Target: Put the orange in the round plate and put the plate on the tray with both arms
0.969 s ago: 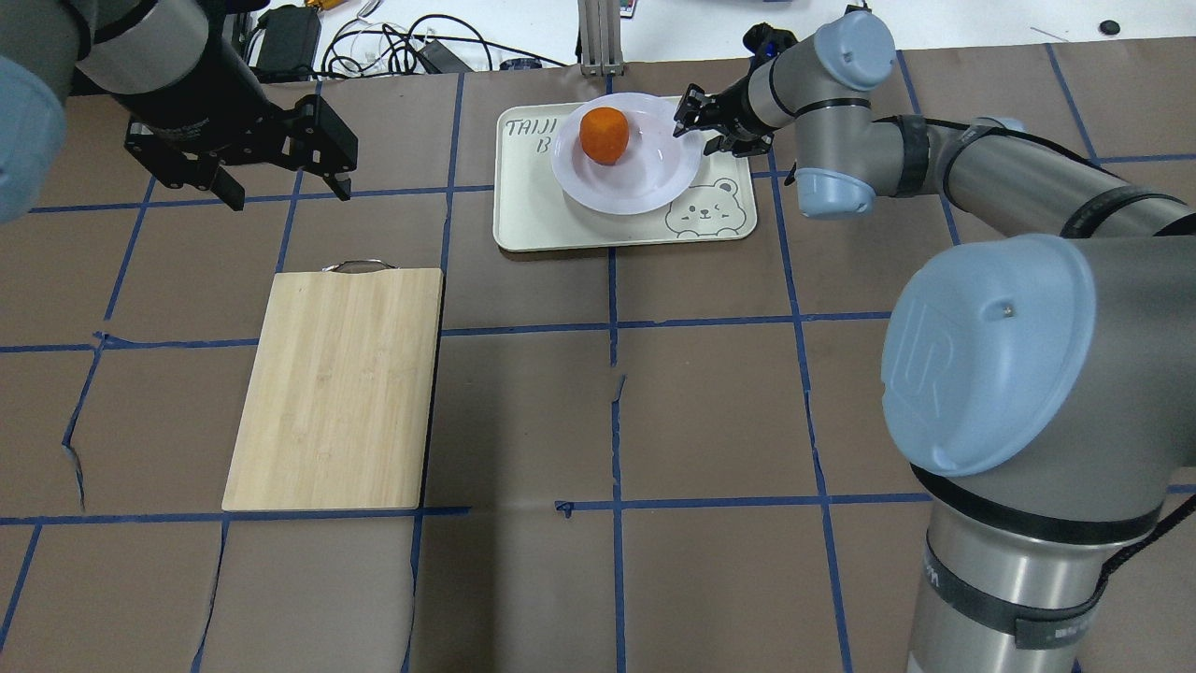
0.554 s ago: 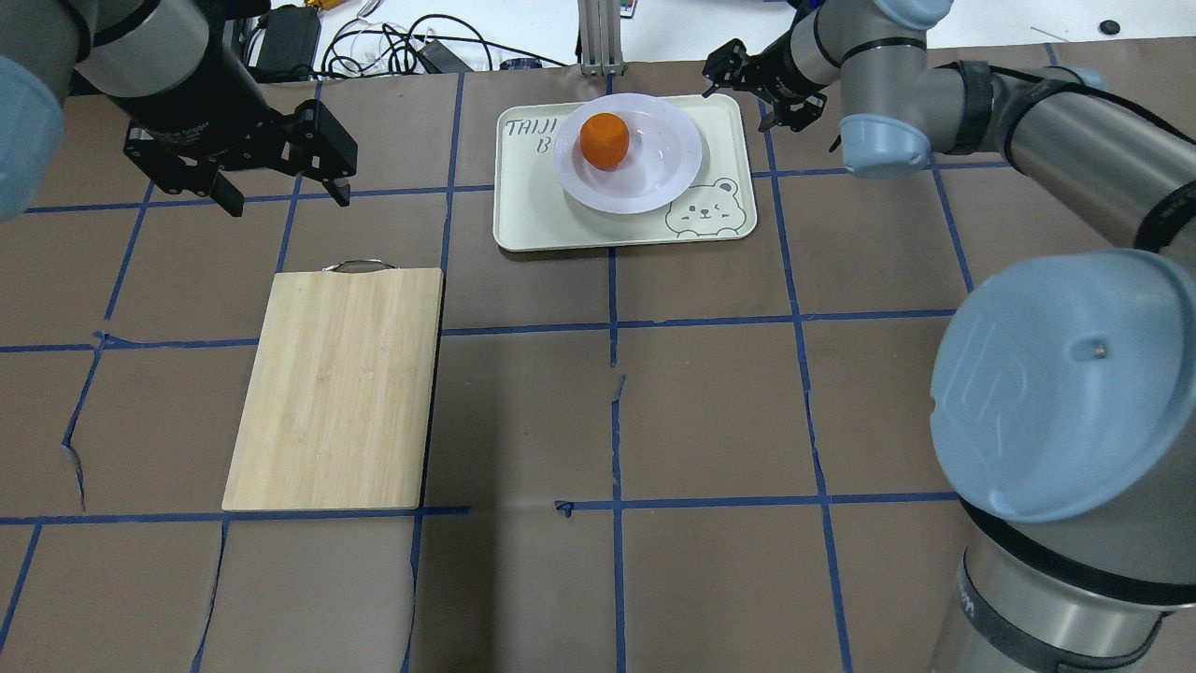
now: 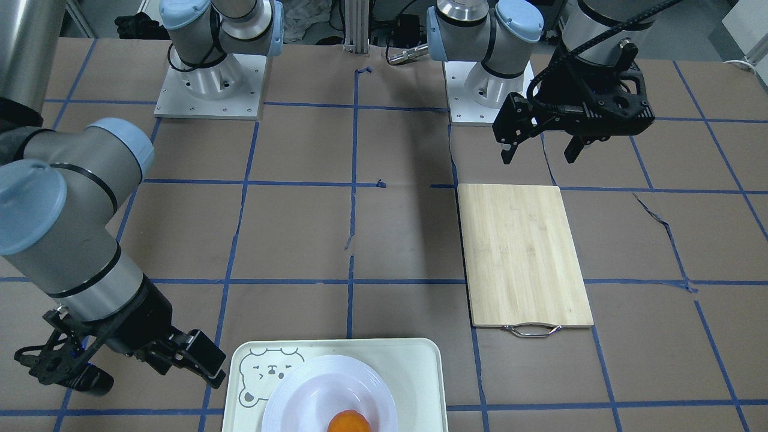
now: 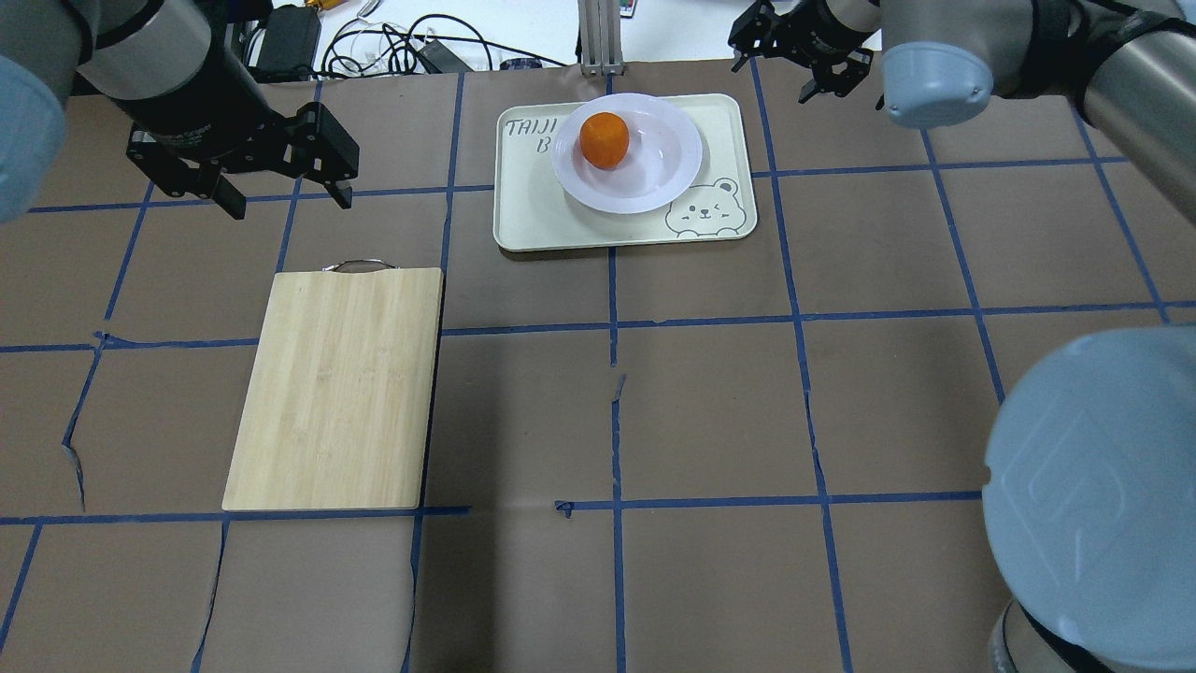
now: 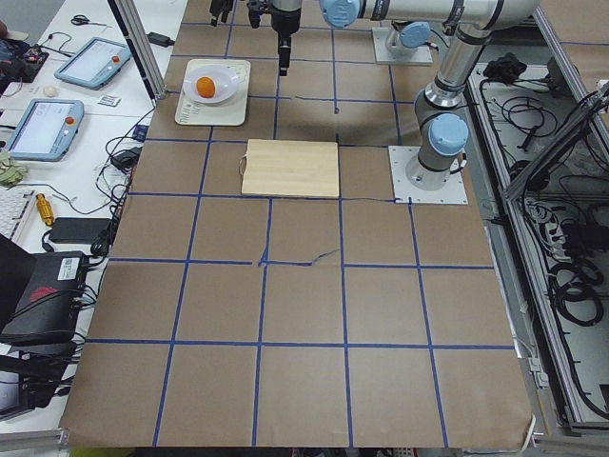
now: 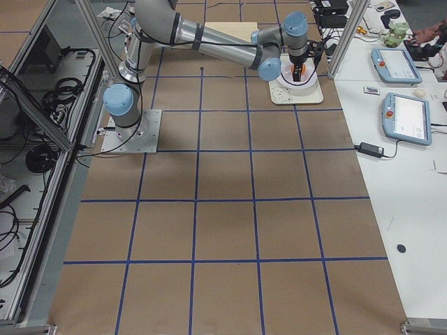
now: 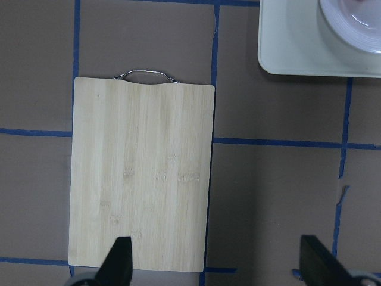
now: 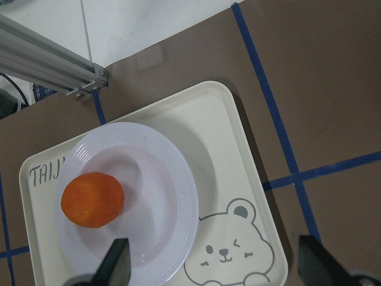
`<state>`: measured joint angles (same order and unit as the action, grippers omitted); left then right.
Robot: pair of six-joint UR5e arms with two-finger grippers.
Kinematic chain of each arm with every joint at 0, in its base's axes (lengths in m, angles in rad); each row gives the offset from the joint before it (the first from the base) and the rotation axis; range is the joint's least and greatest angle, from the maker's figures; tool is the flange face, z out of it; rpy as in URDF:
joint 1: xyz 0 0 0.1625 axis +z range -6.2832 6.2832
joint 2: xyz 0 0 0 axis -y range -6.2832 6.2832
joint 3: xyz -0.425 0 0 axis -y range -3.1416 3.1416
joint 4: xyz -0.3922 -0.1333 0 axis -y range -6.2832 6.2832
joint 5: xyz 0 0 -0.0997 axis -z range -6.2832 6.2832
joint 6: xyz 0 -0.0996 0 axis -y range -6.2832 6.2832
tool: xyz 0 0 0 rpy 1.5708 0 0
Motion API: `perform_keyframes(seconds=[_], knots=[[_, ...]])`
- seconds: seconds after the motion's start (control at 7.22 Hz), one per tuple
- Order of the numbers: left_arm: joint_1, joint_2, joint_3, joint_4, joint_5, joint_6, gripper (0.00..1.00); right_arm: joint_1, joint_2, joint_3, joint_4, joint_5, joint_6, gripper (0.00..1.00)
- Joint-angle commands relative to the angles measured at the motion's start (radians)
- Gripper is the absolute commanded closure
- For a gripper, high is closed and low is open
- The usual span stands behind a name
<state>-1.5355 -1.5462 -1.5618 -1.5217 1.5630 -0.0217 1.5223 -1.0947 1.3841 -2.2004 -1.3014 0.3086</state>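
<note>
The orange (image 4: 604, 139) lies in the white round plate (image 4: 654, 178), left of its centre. The plate rests on the pale tray (image 4: 533, 220), beside the bear drawing. My right gripper (image 4: 771, 67) hovers open and empty past the tray's far right corner, clear of the plate. From the right wrist view the orange (image 8: 92, 199), plate (image 8: 169, 208) and tray (image 8: 238, 149) lie below the spread fingers (image 8: 116, 265). My left gripper (image 4: 290, 199) hangs open and empty to the left, above the table beyond the cutting board. In the front view it (image 3: 538, 157) is at upper right.
A bamboo cutting board (image 4: 336, 388) with a metal handle lies at left centre, and shows under the left wrist camera (image 7: 143, 179). Cables and a metal post (image 4: 598, 37) sit past the table's far edge. Blue tape lines cross the brown table cover.
My right gripper has drawn back from the plate's right rim, rising toward the far right beyond the tray. Plate and orange stay put. The left gripper has barely moved.
</note>
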Motion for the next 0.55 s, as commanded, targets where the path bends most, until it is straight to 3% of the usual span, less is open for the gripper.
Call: perform_keyframes(seconds=[0.0, 0.42], knots=[[0.000, 0.002, -0.003, 0.001, -0.001, -0.001, 0.00, 0.009, -0.120, 0.004, 0.191, -0.112, -0.088, 0.00], [0.000, 0.002, -0.004, 0.001, 0.000, 0.000, 0.00, 0.010, -0.308, 0.018, 0.457, -0.211, -0.193, 0.00]])
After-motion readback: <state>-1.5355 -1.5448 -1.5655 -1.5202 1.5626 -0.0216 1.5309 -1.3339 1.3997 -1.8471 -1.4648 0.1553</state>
